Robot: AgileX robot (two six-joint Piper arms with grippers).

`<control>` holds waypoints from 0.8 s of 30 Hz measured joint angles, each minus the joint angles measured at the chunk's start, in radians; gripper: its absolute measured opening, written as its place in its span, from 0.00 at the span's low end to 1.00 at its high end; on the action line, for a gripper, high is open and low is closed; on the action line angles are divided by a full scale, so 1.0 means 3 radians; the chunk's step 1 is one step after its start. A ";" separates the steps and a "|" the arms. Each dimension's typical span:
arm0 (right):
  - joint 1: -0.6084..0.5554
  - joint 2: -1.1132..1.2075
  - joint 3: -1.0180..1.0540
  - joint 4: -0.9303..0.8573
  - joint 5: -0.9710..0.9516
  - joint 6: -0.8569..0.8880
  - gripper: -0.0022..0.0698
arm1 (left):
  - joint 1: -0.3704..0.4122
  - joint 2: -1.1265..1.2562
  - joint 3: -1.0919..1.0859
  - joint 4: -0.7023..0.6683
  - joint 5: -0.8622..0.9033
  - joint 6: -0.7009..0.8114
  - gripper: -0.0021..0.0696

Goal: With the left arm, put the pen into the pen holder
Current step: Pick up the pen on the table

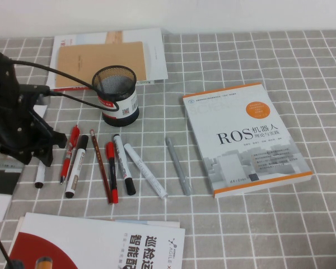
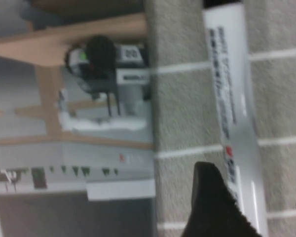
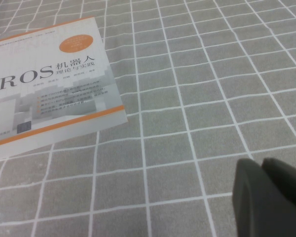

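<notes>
Left wrist view, for your record: left gripper fingers spread apart, straddling the pen on the grey checked cloth. Pen lies at the left end of the marker row, well apart from the pen holder. Right gripper: fingers pressed together over bare cloth, near the ROS book.

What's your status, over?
Left gripper open, straddling pen on cloth. Right gripper shut, over cloth near book. Holder upright; cable crosses its front.
</notes>
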 joint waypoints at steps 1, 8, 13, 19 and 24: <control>0.0000 0.0000 0.0000 0.0000 0.0000 0.0000 0.01 | 0.0007 0.0024 -0.0002 0.0008 -0.0025 -0.0007 0.48; 0.0000 0.0000 0.0000 0.0000 0.0000 0.0000 0.01 | 0.0007 0.0180 -0.0029 0.0015 -0.0142 -0.0015 0.49; 0.0000 0.0000 0.0000 0.0000 0.0000 0.0000 0.01 | 0.0007 0.0239 -0.0043 0.0000 -0.0154 -0.0015 0.48; 0.0000 0.0000 0.0000 0.0000 0.0000 0.0000 0.01 | 0.0007 0.0239 -0.0043 -0.0049 -0.0169 -0.0015 0.27; 0.0000 0.0000 0.0000 0.0000 0.0000 0.0000 0.01 | 0.0007 0.0239 -0.0043 -0.0015 -0.0182 -0.0015 0.18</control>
